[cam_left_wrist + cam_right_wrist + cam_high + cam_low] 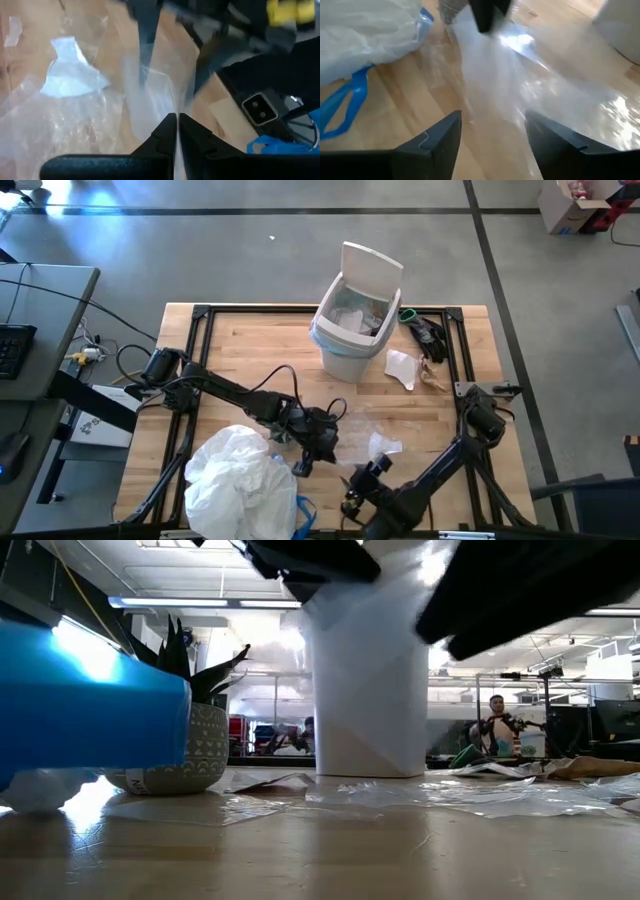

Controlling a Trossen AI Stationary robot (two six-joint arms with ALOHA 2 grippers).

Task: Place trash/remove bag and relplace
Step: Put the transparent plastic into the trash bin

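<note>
Clear plastic wrapper (pixel 372 442) hangs above the wooden counter (pixel 250 350) near its front, pinched by the left gripper (pixel 303 463), whose fingers (pixel 172 131) are pressed together on a fold of it. The right gripper (pixel 352 480) hovers just beside it, fingers (pixel 440 137) spread apart near the sheet. A full white bag (pixel 240 480) with blue ties sits at the front left. Behind, the white bin (pixel 350 320), lid tipped up, holds trash inside a light-blue liner. White paper scrap (pixel 403 367) and brown paper (pixel 432 375) lie beside the bin.
</note>
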